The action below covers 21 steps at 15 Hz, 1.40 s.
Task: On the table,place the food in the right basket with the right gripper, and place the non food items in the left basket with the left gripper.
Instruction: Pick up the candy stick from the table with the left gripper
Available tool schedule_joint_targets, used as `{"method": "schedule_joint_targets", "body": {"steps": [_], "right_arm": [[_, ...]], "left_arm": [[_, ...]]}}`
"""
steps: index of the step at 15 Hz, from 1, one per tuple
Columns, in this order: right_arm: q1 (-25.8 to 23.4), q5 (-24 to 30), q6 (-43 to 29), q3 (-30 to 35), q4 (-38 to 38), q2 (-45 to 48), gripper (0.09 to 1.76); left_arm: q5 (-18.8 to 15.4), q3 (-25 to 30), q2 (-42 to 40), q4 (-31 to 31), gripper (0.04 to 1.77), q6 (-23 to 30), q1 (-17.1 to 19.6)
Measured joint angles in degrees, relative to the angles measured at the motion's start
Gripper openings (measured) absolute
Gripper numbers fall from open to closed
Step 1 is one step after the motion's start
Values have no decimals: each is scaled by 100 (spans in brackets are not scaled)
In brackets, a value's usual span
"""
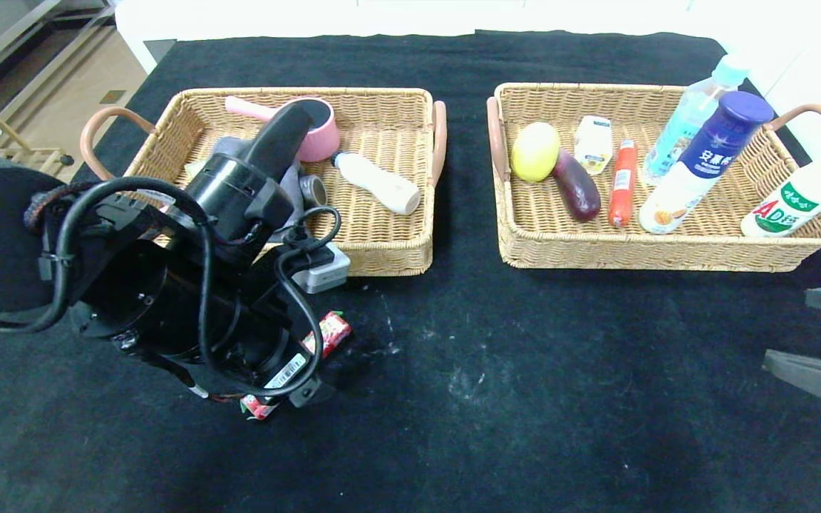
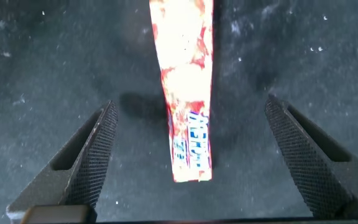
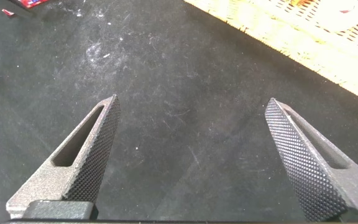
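**Over the red packet, left gripper spread wide: a wrong-basket risk**

Just in front of the left basket (image 1: 382, 178), on the near side of its front wall, the left gripper (image 2: 191, 155) hovers over a long red-and-white packet (image 2: 188, 93) lying flat on the black table (image 1: 524, 399). The fingers are spread, one on each side of the packet, touching nothing. From the head camera the arm hides most of the packet; only its two ends show beyond the wrist.

The chief danger is a sorting error. The wrapper looks like a snack or sweet, though its print is too blurred to read. If it is food, it belongs in the right basket (image 1: 667, 249), carried by the right gripper (image 3: 191, 162); a grasp now by the left would likely send it to the wrong basket.

The grasp itself could also fail. The packet is thin and flat, so fingers closing too high would probably skid over it, and closing too low could scrape the cloth. It lies lengthwise between the fingers, slightly off centre, so it may twist or slip out endwise.

Far from the left basket, near the right basket's front wall, the right gripper hangs unclenched over bare cloth.
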State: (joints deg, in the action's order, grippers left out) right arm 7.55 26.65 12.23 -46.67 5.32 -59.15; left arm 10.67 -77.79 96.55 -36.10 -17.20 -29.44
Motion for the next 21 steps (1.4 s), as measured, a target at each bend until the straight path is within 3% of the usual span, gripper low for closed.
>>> {"method": "schedule_joint_targets", "body": {"steps": [12, 16, 19, 21], "right_arm": [[0, -5, -2, 0, 2, 0, 171], [0, -2, 0, 0, 2, 0, 171], [0, 0, 0, 0, 2, 0, 171], [0, 0, 0, 0, 2, 0, 171]], "left_arm": [[204, 37, 135, 18, 172, 23, -79], [200, 30, 133, 18, 112, 26, -74], [200, 37, 130, 16, 79, 67, -77], [197, 41, 130, 13, 29, 76, -77]]}}
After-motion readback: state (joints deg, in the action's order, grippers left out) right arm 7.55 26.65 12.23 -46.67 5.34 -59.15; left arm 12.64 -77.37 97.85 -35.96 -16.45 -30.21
